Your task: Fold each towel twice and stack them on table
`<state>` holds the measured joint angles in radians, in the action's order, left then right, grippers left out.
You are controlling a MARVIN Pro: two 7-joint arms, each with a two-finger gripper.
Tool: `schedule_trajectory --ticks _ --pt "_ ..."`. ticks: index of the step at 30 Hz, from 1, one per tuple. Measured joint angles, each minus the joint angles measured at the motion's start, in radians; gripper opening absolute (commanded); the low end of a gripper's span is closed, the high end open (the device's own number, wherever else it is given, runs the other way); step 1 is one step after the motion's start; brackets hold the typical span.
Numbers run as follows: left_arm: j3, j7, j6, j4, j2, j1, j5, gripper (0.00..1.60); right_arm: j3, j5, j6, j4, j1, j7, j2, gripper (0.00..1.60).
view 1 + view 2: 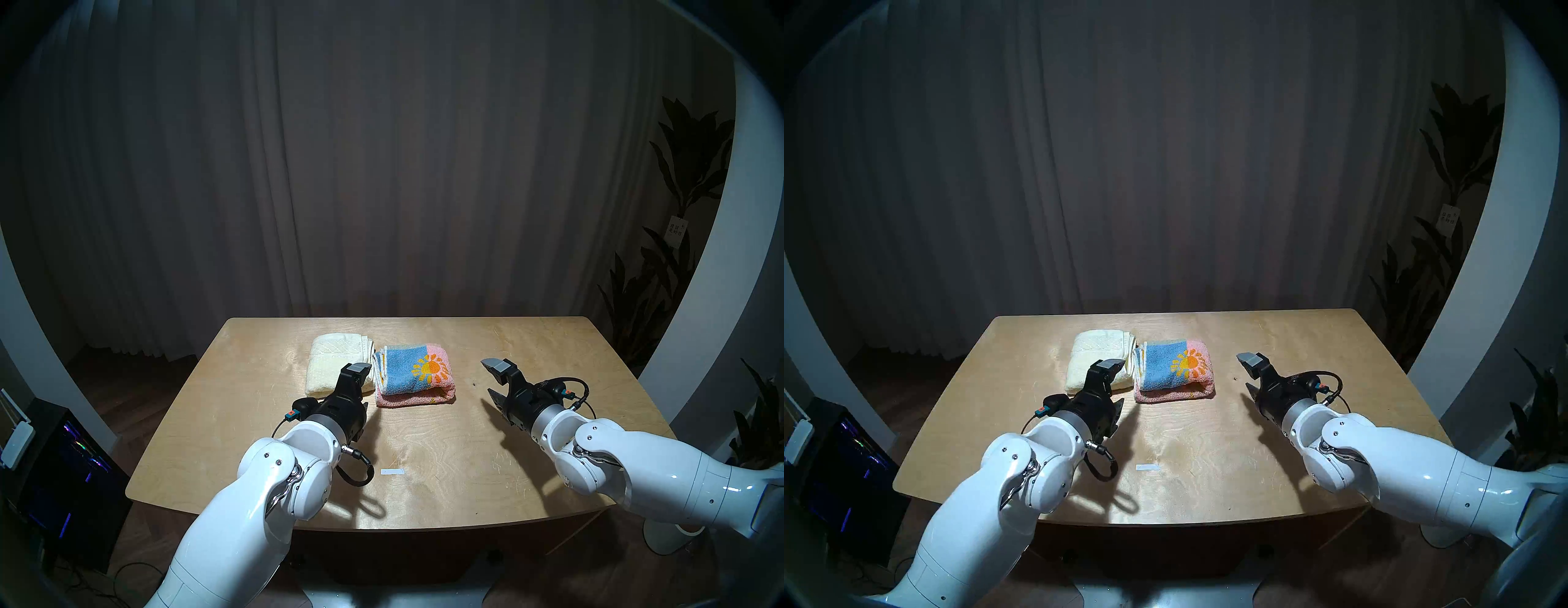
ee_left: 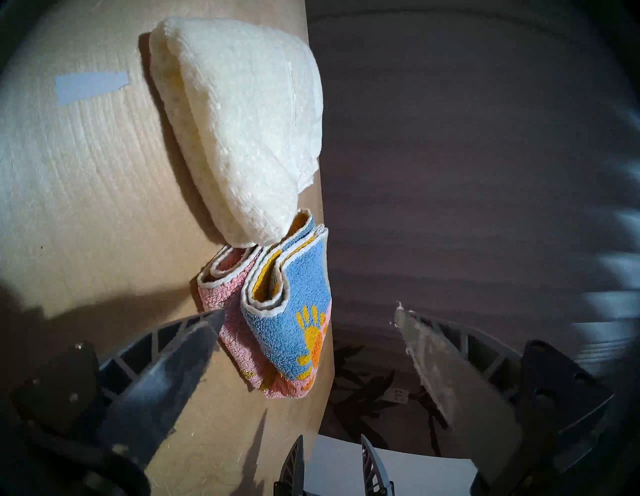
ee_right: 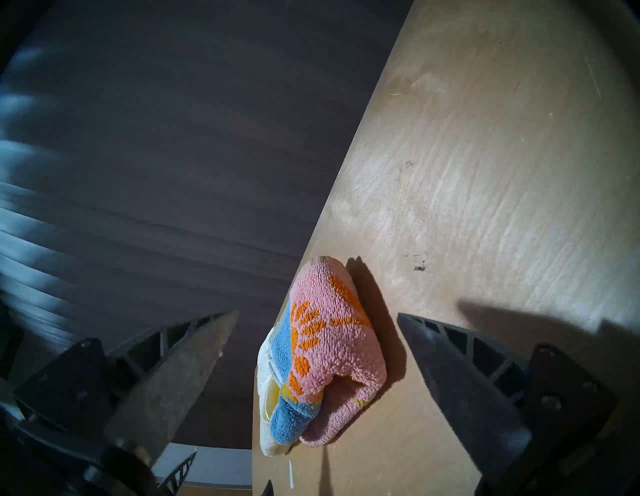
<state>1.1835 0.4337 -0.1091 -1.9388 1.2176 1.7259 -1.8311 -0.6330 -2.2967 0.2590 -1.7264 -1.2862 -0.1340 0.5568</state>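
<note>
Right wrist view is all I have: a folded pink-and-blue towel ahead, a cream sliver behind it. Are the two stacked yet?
Observer: No. The cream towel lies folded on the table beside the patterned towel, edges meeting, not on top.
Operator: Which side of it?
Observer: On the robot's left of it.
Operator: Where is the left hand?
Observer: The left hand is open and empty, hovering at the cream towel's near corner, by the seam between the towels.
</note>
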Motion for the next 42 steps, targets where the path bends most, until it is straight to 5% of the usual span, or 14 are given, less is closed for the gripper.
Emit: schedule_trajectory --ticks 8,17,28,42 --pt "-0.021 0.065 -0.006 0.043 0.016 -0.035 0.007 1.60 -0.001 -0.002 -0.057 0.058 0.005 -0.098 0.052 1.60" --pt "-0.018 0.091 0.036 0.114 0.033 -0.081 -0.043 1.60 0.007 0.018 -0.072 0.087 0.021 -0.092 0.082 1.60" --pt "-0.004 0.097 0.080 0.132 0.036 -0.123 -0.076 1.60 0.022 0.023 -0.102 0.079 0.070 0.114 0.100 1.60" --pt "-0.012 0.154 0.161 0.206 0.026 -0.183 -0.107 1.60 0.023 0.009 -0.110 0.114 0.115 0.222 0.146 1.60"
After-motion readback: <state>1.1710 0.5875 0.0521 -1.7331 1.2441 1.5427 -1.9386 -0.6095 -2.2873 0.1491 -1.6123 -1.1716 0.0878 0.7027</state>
